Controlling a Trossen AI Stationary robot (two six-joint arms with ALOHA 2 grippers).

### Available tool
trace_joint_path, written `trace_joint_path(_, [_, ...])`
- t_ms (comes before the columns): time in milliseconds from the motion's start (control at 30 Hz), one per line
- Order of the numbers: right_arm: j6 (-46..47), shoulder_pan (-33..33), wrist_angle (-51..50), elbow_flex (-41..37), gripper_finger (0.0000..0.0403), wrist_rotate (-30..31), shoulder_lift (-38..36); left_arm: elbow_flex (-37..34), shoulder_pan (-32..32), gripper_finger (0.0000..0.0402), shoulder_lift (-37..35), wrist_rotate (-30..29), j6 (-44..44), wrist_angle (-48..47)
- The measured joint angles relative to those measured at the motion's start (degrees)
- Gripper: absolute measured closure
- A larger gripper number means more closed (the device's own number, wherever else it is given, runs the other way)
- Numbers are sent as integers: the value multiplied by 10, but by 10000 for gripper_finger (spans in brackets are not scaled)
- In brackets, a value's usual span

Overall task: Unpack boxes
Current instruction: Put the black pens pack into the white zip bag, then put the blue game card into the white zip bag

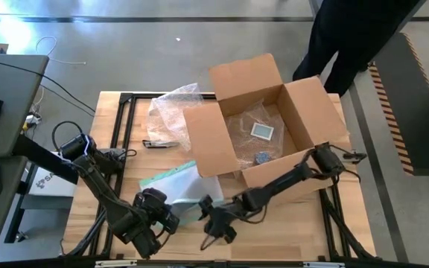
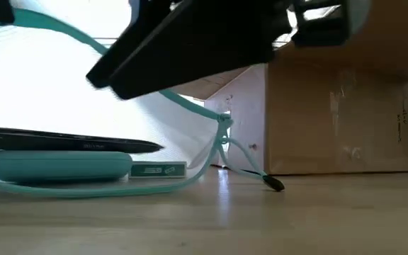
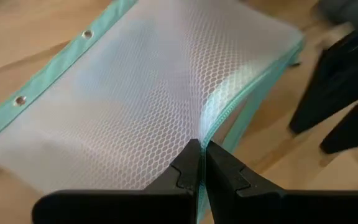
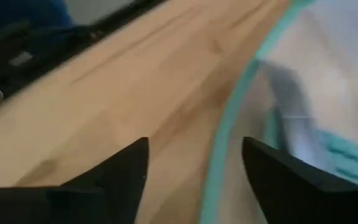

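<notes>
Upright cardboard box (image 1: 263, 126), flaps skyward — left jaws pinching pouch (image 3: 148, 106), right jaws spread

1. Two arms, both black with chunky joints; left arm (image 1: 95, 179) has a pale band and looped black cable near its base
2. Right arm (image 1: 289, 179): slim matte links, black cable at its base
3. Fingers (image 4: 114, 177): dark, wedge-shaped, tapering to points
4. Person (image 1: 352, 37): dark clothing
</notes>
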Motion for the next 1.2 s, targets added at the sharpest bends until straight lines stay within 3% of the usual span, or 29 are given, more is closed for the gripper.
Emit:
trace_joint_path(300, [58,-54,103,1,369,-44,50,0,7,402,0,-14,23,33])
trace_joint_path(367, [52,-57,110,0,394,-48,59,0,7,402,0,-16,27,38])
trace_joint_path(500, [63,-60,138,1,391,-31,70,0,8,402,0,-17,28,43])
trace_joint_path(733, [154,-73,182,1,400,122,91,0,10,402,0,-23,52,68])
trace_joint_path(1000, [101,-39,181,1,399,83,26,0,1,402,0,-10,45,56])
trace_joint_path(1200, [50,10,36,0,400,98,-83,-6,-5,402,0,-3,22,37])
